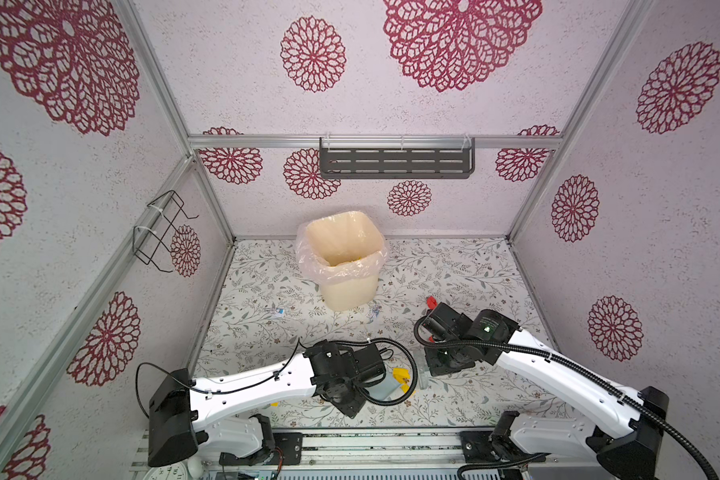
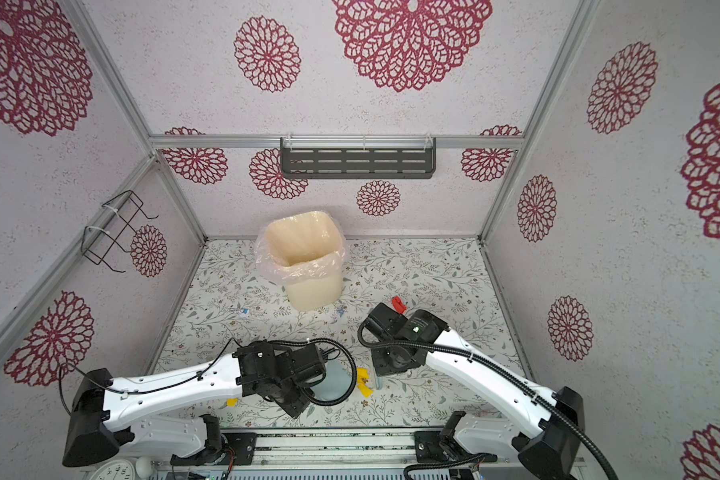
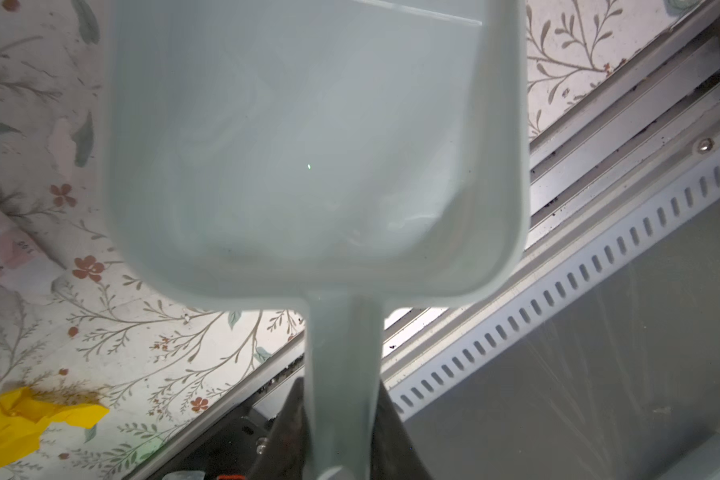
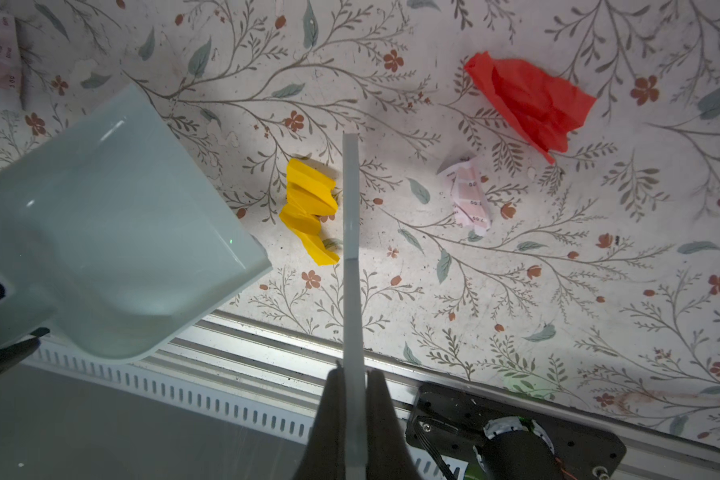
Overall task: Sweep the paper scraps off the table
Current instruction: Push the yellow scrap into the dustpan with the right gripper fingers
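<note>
My left gripper is shut on the handle of the pale blue dustpan, which lies low over the table near its front edge. The pan looks empty. My right gripper is shut on the brush, seen edge-on as a thin pale strip. Its far end stands right beside a folded yellow paper scrap, just off the dustpan's mouth. Beyond lie a pinkish-white scrap and a red one. Another yellow scrap lies under the left arm.
A cream bin with a clear liner stands at the back middle, with two small printed scraps in front of it. A metal rail runs along the table's front edge. Lilac walls close in three sides.
</note>
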{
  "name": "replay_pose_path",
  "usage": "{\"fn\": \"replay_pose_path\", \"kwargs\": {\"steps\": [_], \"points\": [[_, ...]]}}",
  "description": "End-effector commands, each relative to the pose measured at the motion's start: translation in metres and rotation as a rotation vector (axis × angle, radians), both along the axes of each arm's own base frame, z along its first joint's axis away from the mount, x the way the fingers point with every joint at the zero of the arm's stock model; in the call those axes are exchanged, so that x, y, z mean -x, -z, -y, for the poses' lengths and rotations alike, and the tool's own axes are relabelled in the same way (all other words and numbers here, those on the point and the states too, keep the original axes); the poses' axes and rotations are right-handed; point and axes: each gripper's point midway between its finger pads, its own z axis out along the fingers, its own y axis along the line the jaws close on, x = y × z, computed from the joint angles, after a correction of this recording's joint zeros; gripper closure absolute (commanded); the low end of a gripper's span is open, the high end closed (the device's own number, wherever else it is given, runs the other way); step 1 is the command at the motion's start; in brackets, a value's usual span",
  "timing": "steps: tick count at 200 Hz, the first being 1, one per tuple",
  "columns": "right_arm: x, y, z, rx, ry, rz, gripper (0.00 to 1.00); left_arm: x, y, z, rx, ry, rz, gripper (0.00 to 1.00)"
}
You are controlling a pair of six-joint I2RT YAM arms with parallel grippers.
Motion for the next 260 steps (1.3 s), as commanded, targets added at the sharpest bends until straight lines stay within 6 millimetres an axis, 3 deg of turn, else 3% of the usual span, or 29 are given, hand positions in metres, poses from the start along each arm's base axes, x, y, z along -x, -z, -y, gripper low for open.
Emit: {"fn": "replay_pose_path", "kwargs": {"steps": [1,30,79,124,260], "points": [[-0.01,-0.008,0.009,0.058,-0.033,0.034,1.0,0.004,0.007,0.006,-0.004,0.025,-0.011,1.0],[-0.017,-0.01,0.01,0.096,-0.067,0.033,1.0,0.004,0.014,0.016,-0.02,0.058,-0.019,1.0],[-0.027,-0.008,0.01,0.123,-0.098,0.025,1.0,0.007,0.026,0.016,-0.086,0.09,-0.057,1.0],[-0.028,0.007,0.003,0.122,-0.128,-0.011,1.0,0.006,0.031,0.024,-0.099,0.134,-0.066,1.0],[-0.024,0.017,-0.017,0.052,-0.148,-0.06,1.0,0.007,0.041,0.031,-0.084,0.152,-0.101,1.0]]}}
